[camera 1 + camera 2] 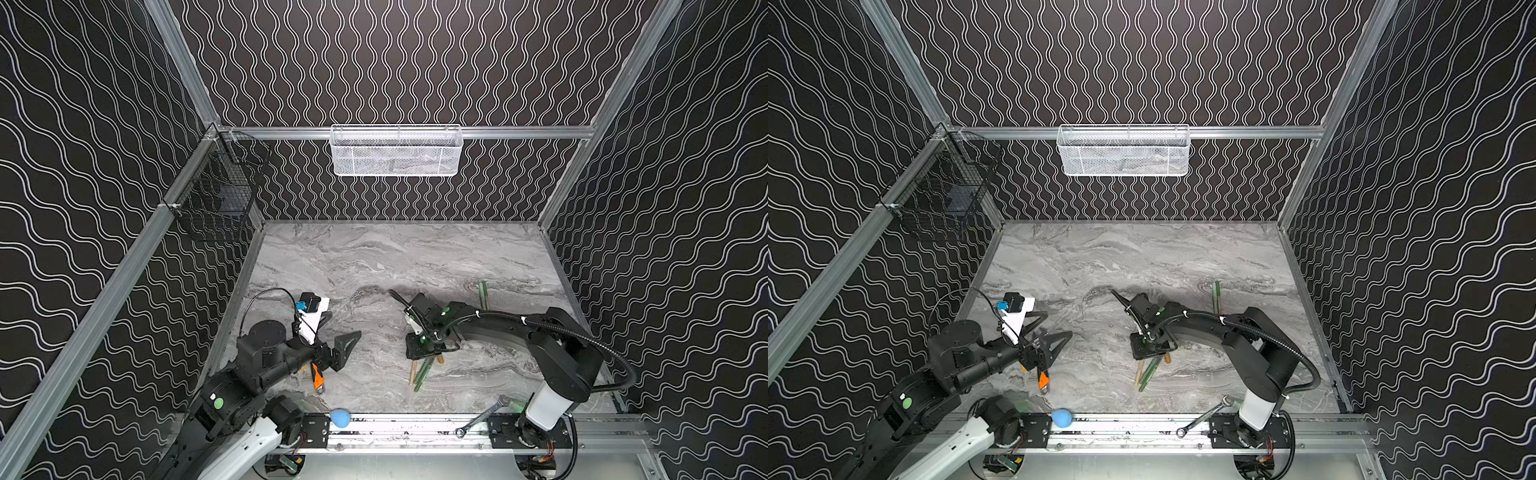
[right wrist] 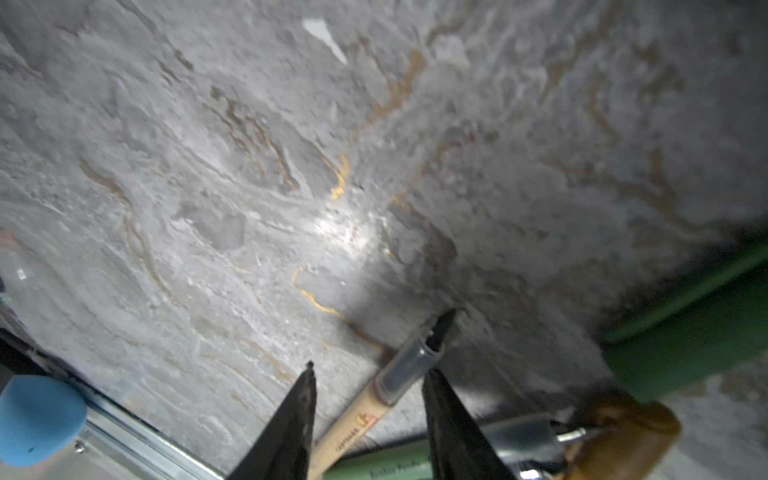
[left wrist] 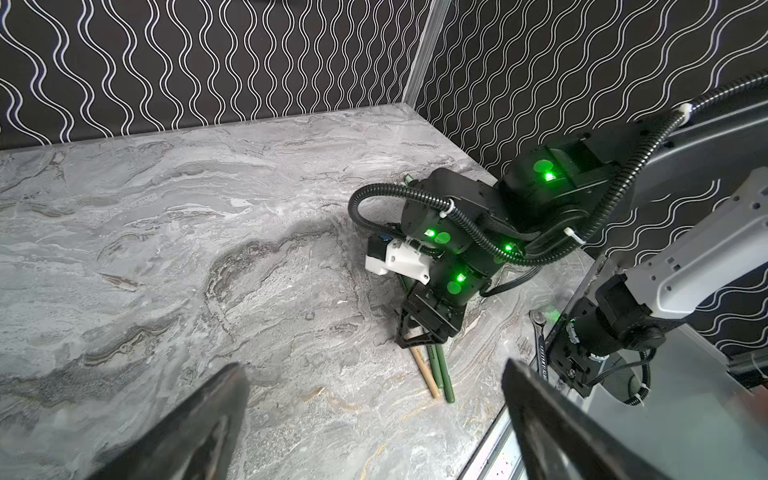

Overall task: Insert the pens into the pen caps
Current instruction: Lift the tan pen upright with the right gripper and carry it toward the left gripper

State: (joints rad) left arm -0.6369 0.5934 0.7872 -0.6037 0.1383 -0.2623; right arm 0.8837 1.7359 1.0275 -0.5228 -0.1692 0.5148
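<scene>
Marble tabletop (image 1: 374,257); right gripper (image 2: 370,369) straddles tan pen (image 2: 353,424).

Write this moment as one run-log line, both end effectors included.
left end effector: open, empty | right end effector: open, astride tan pen lying on table | pen tip: uncapped

**Black Arms, White Shells**

The left arm (image 1: 270,357) and right arm (image 1: 494,332) are matte black, each white-shelled toward 6 o'clock. A ribbed black cable (image 1: 630,374), white-tied, follows the right arm; green lamps (image 3: 548,176) dot its joints. The left pincer (image 3: 374,363) ends in black wedges.
</scene>
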